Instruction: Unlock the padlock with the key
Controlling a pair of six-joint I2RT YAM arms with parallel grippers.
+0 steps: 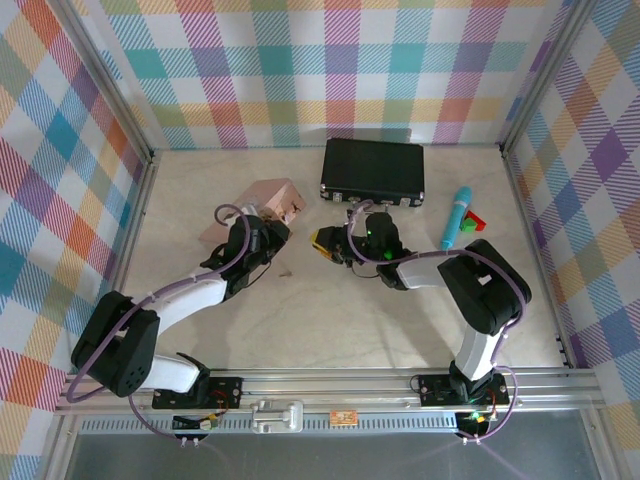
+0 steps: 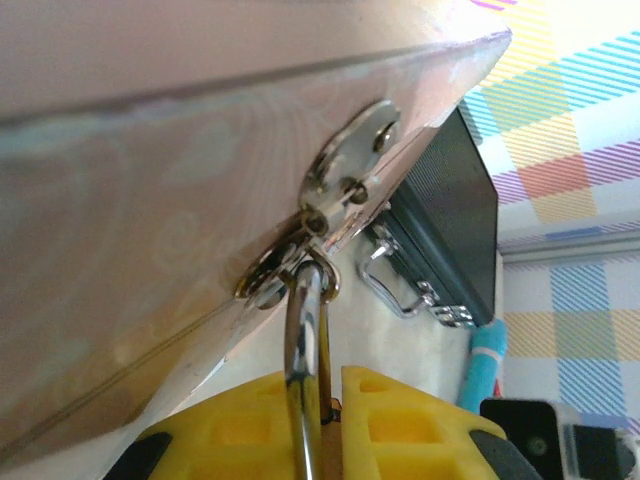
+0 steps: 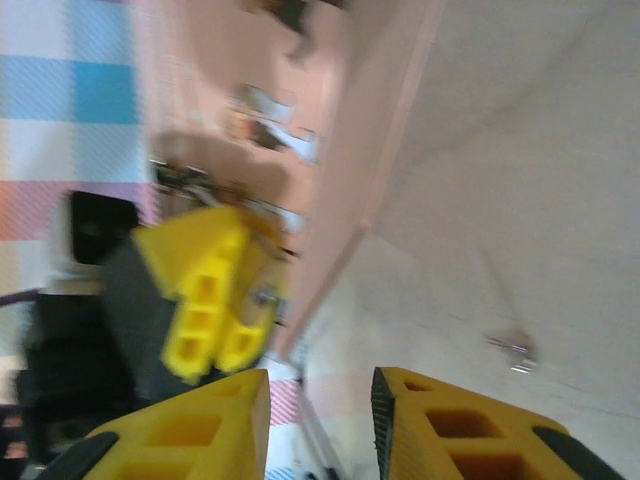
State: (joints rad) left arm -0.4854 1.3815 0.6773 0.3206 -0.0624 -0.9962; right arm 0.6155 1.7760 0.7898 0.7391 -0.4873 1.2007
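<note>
The padlock (image 2: pixel 303 350) hangs by its silvery shackle from the brass clasp (image 2: pixel 345 165) of the pink tin (image 1: pixel 262 203). My left gripper (image 2: pixel 335 390) is shut on the padlock's shackle, close against the tin (image 2: pixel 150 200). In the top view the left gripper (image 1: pixel 272 237) sits at the tin's near right corner. My right gripper (image 1: pixel 323 243) is just to its right, facing it. In the right wrist view the right gripper (image 3: pixel 320 390) is open with nothing between its fingers. A small silvery thing, apparently the key (image 3: pixel 515 350), lies loose on the table, a speck (image 1: pixel 285 270) in the top view.
A black case (image 1: pixel 372 170) lies flat at the back centre, its handle toward the arms. A blue pen-like object (image 1: pixel 457 217) and a red and green block (image 1: pixel 476 222) lie right of it. Plaid walls enclose the table on three sides.
</note>
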